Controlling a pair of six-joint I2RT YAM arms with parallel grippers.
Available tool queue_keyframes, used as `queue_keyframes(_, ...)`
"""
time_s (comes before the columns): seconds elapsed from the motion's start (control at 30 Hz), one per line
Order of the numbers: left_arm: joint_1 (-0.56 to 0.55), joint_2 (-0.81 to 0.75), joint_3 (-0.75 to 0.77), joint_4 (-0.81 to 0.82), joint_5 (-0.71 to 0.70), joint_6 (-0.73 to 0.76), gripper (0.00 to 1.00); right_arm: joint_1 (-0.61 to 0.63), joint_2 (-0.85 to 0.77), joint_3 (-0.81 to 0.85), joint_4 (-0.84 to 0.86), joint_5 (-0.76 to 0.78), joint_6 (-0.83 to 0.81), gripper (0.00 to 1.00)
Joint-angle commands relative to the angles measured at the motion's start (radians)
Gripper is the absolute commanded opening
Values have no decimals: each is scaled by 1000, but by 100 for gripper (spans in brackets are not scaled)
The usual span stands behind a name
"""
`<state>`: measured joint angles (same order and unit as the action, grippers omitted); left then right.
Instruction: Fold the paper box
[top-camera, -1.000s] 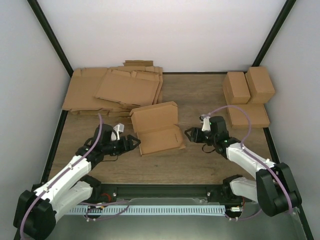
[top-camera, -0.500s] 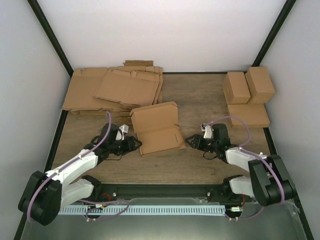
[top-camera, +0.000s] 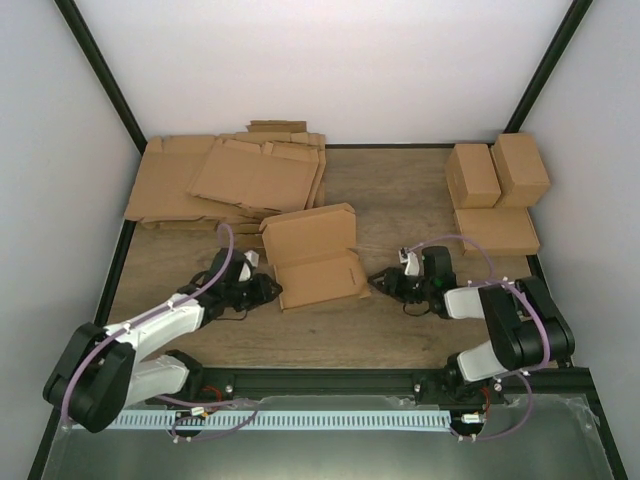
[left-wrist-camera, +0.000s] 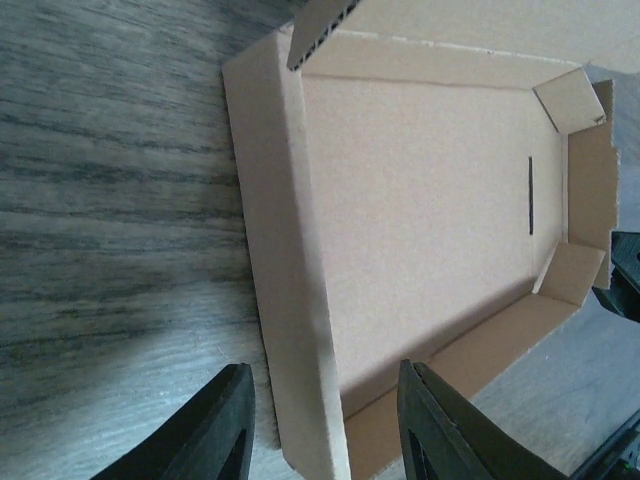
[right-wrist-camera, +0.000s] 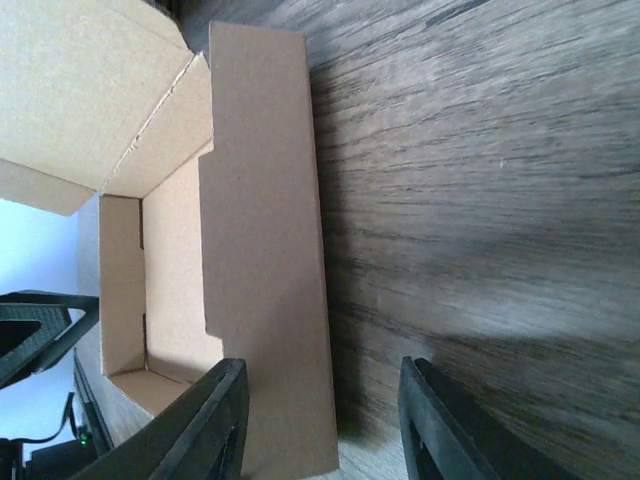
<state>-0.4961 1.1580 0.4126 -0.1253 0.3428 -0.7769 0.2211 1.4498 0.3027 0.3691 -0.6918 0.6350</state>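
Observation:
The paper box (top-camera: 315, 262) lies half-folded in the middle of the table, its tray open and its lid flap raised at the back. My left gripper (top-camera: 268, 287) is open at the box's left side. In the left wrist view the left side wall (left-wrist-camera: 285, 250) stands between the gripper's (left-wrist-camera: 322, 366) jaws, touching neither. My right gripper (top-camera: 378, 281) is open at the box's right side. The right side wall (right-wrist-camera: 265, 200) stands by the right gripper's (right-wrist-camera: 322, 362) left finger, with bare wood across the rest of the gap.
A pile of flat cardboard sheets (top-camera: 230, 180) lies at the back left, just behind the box. Two folded boxes (top-camera: 495, 172) stand at the back right, with a flatter one (top-camera: 497, 230) in front of them. Black frame posts run along both side edges.
Both grippers have come down at the box's side walls, the left at the left and the right at the right. Both pairs of jaws have narrowed. The box has not moved.

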Motion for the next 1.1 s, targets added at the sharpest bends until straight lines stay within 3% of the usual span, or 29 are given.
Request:
queue_keyframes(0.0, -4, 33, 3, 62, -28, 1, 41, -29, 52, 37, 25, -20, 27, 43)
queue_keyframes(0.33, -4, 129, 12, 122, -54, -6, 37, -34, 164, 78, 109, -135, 56, 43)
queue_keyframes(0.6, -4, 188, 5, 165, -43, -4, 7, -34, 188, 76, 174, -224, 70, 42)
queue_keyframes(0.97, -4, 154, 9, 121, -61, 27, 4, -34, 12, 53, 164, -235, 87, 44)
queue_keyframes(1.07, -5, 151, 8, 116, -68, 31, 4, -34, -10, 54, 179, -283, 98, 50)
